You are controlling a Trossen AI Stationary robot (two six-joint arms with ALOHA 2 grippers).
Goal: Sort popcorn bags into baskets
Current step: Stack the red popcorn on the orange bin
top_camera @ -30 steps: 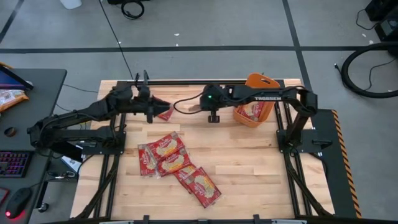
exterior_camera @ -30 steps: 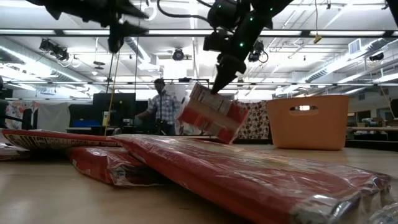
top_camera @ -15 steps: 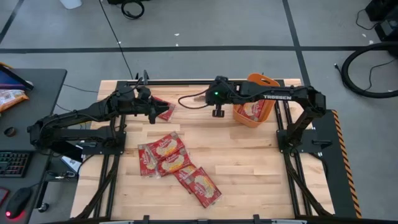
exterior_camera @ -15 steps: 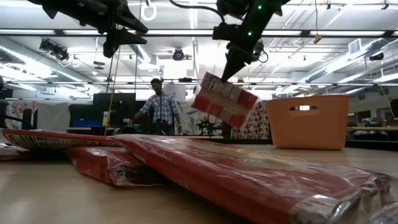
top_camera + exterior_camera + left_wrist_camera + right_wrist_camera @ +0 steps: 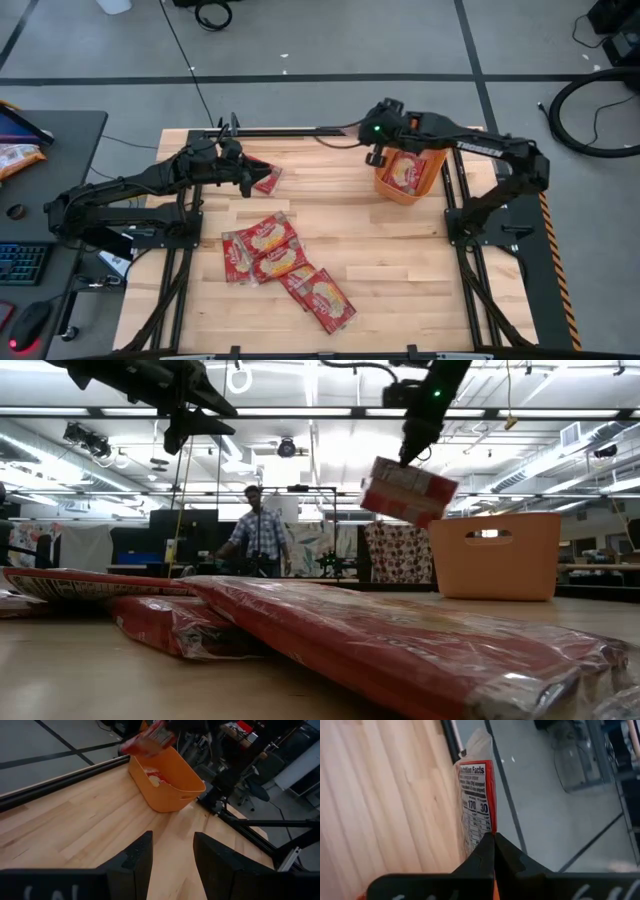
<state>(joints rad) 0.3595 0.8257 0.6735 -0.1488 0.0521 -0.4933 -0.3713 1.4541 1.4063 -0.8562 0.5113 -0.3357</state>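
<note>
We see the right end effector [image 5: 404, 458] pinched shut on the top edge of one popcorn bag [image 5: 407, 491], which hangs tilted below it, clear of the surface [image 5: 400, 260]. In the right wrist view the bag [image 5: 476, 805] shows its nutrition-facts panel just ahead of the closed fingertips [image 5: 485, 851]. The orange basket [image 5: 408, 172] sits directly beside and slightly beyond that end effector, with at least one bag [image 5: 404, 173] already lying inside it. Our left end effector [image 5: 172, 851] hovers well apart from the basket, its fingers spread and holding nothing; one bag [image 5: 266, 180] lies just beside it. A loose cluster of bags [image 5: 285, 265] rests on the surface further from both end effectors.
</note>
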